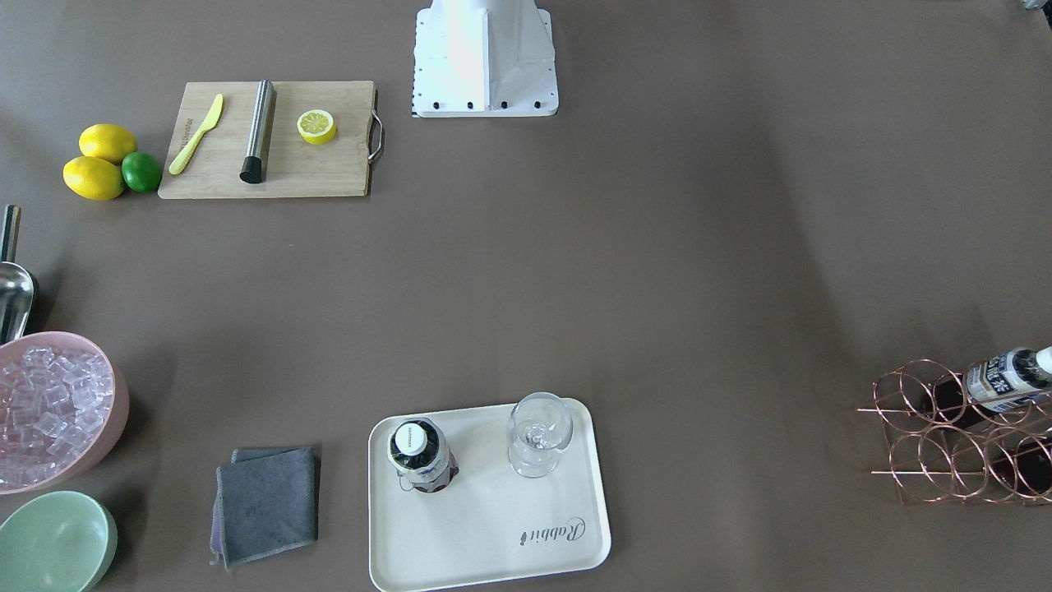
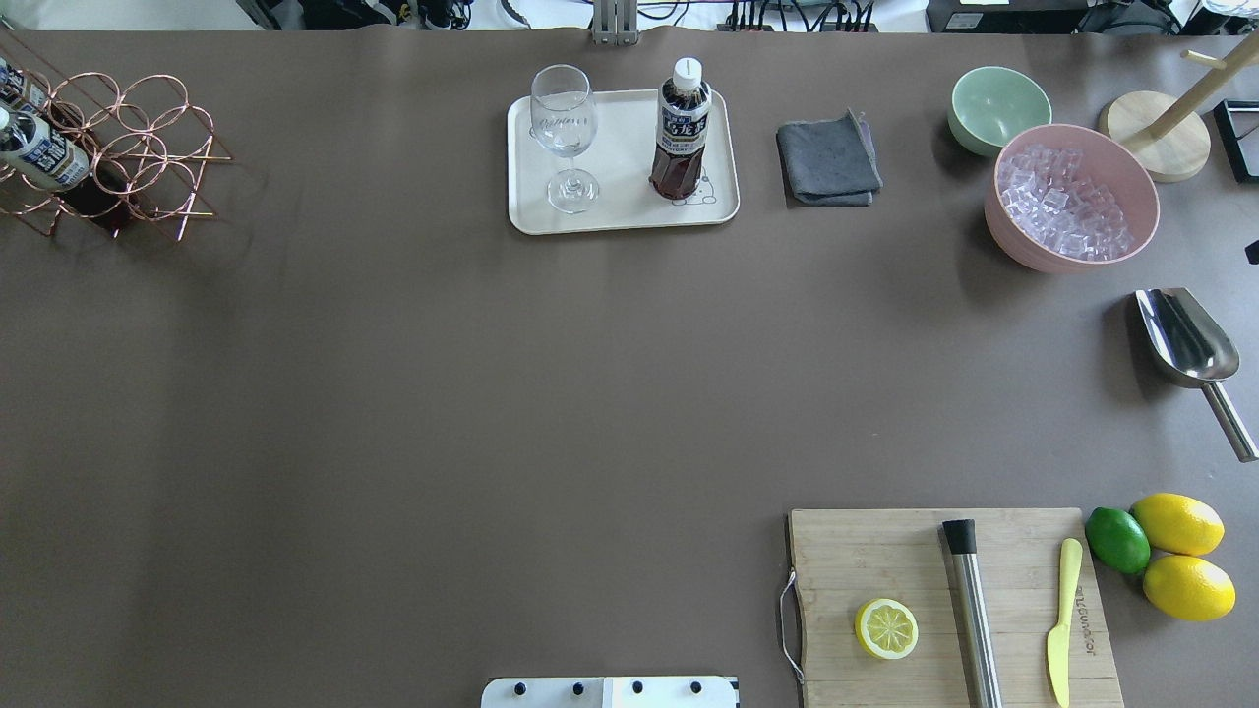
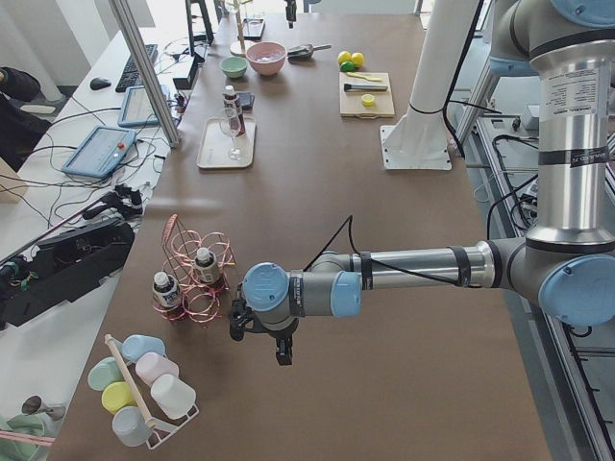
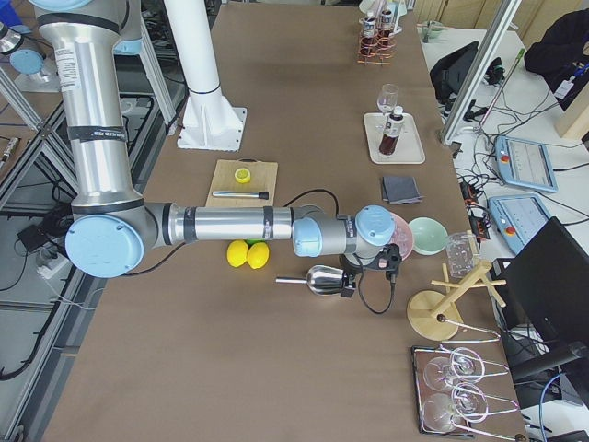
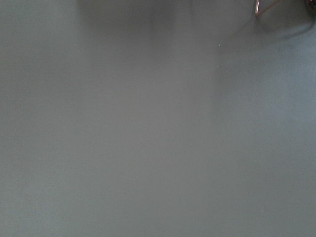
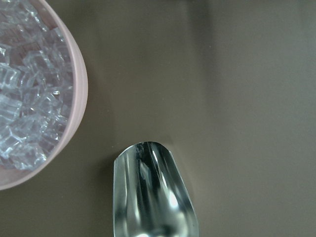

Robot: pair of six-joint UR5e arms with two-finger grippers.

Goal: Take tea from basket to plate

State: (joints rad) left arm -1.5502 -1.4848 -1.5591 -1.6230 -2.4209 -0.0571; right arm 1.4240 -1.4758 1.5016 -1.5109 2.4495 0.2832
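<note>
One tea bottle [image 1: 422, 456] stands upright on the cream plate [image 1: 493, 526], next to a stemmed glass [image 1: 538, 432]; bottle [image 2: 681, 128] and plate [image 2: 620, 202] also show in the overhead view. Two more tea bottles [image 2: 39, 147] lie in the copper wire basket [image 2: 148, 128] at the table's left end. My left gripper [image 3: 282, 353] hangs over bare table beside the basket [image 3: 197, 279]. My right gripper [image 4: 370, 270] hovers over the steel scoop [image 4: 317, 279]. Both show only in side views, and both are open.
A pink bowl of ice [image 2: 1072, 197], a pale green bowl [image 2: 998, 108], a grey cloth [image 2: 828, 162] and a wooden stand [image 2: 1156, 143] sit at the far right. A cutting board [image 2: 944, 610] with half a lemon, a knife and a steel rod lies near the lemons and lime [image 2: 1170, 551].
</note>
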